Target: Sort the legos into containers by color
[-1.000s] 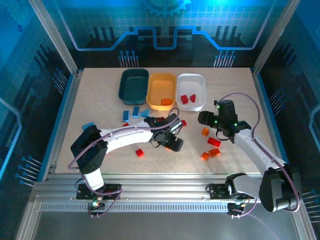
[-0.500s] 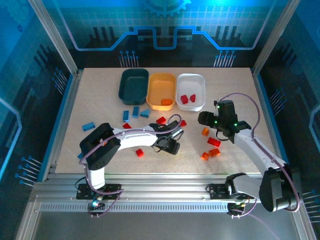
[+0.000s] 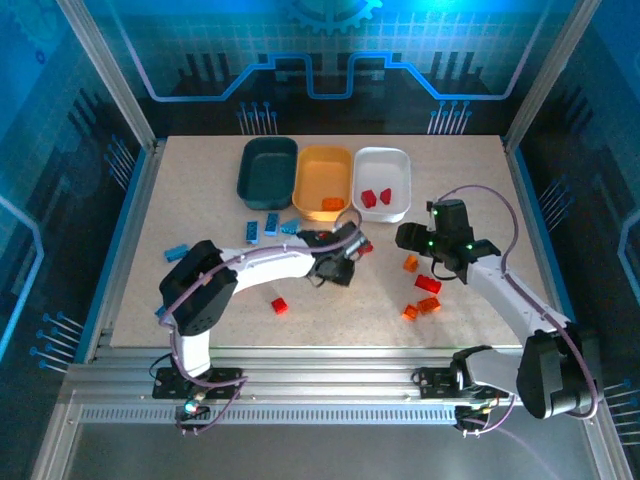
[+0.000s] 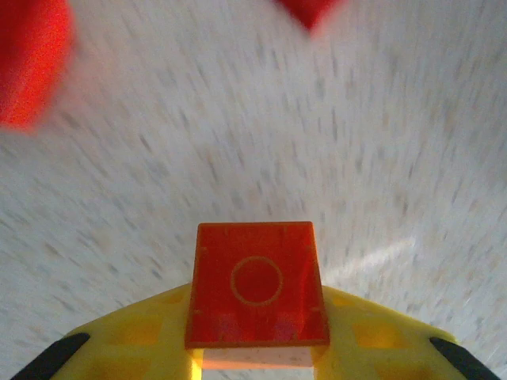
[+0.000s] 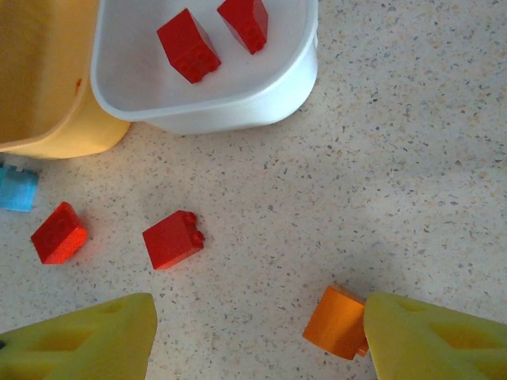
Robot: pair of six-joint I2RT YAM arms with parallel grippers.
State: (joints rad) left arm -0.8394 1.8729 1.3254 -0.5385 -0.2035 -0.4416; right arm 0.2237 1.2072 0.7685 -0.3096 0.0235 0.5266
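So the left gripper [image 3: 338,268] is sitting mid-table, just on the near side of the yellow-orange tray [image 3: 322,170], and it's clamped down on a red lego [image 4: 257,285]. The wrist cam has that brick pinched square between the two yellow fingers [image 4: 142,332] (the table behind it is pretty smeared, so not much else to read there). The right gripper [image 5: 261,340] is spread wide with nothing in it. An orange lego [image 5: 337,323] lies on the table well below it, partly hidden in its wrist view by the right-hand finger. Further out, the white tray [image 5: 238,99] has two red bricks [image 5: 188,45] in it, and the yellow-orange tray holds one orange piece [image 3: 331,204]. The dark teal tray [image 3: 267,170] is leftmost, with blue legos [image 3: 272,226] lying just near of it.
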